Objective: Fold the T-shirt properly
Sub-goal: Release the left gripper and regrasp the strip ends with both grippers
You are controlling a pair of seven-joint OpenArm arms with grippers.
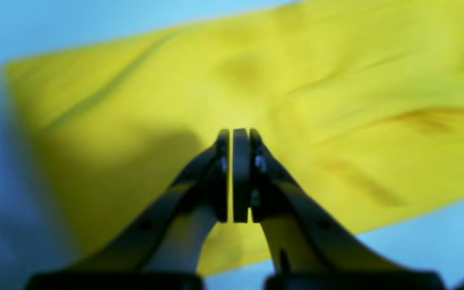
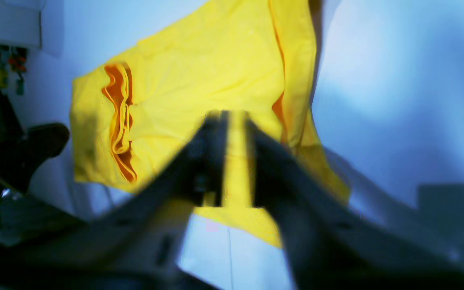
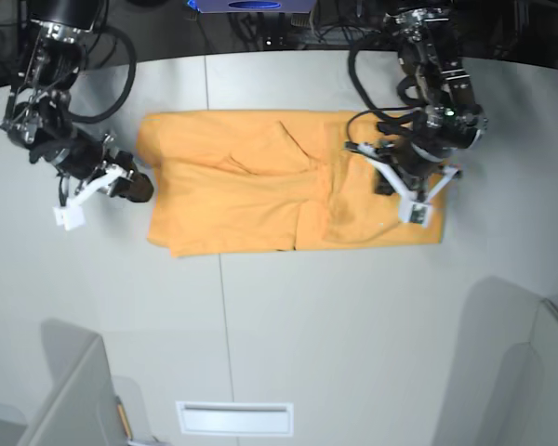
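**A:** Cotton, by the look of it, and thin. The T-shirt point(image 3: 288, 195) lies spread as a long band across the grey table point(image 3: 353, 325), plain yellow-orange side up, already folded over itself at least once. I'd judge it light, limp and not slippery; it will sag and drag rather than hold a shape.

**B:** So where would you take it?

**A:** At the edges or corners, pinching all the layers together. There's a bunched fold near the shirt's middle, and the right wrist view shows stacked orange-shadowed layers at one end, so a shallow pinch could lift only the top sheet.

**B:** And the left gripper point(image 1: 232, 133)?

**A:** It hangs above one short end of the shirt. Its pads stand pressed together but for a hairline slit. I see no cloth between them, so it seems to be shut on nothing.

**B:** The right gripper point(image 2: 232, 114)?

**A:** That one is just off the opposite short end of the shirt, over bare table in the base view. Its own camera is blurred, but a clear strip of yellow shows between the two fingers, so the jaws stand barely apart. That yellow is the shirt lying beyond the fingers, I think; nothing appears gripped.

**B:** Anything else near the shirt?

**A:** No, only table all round it.
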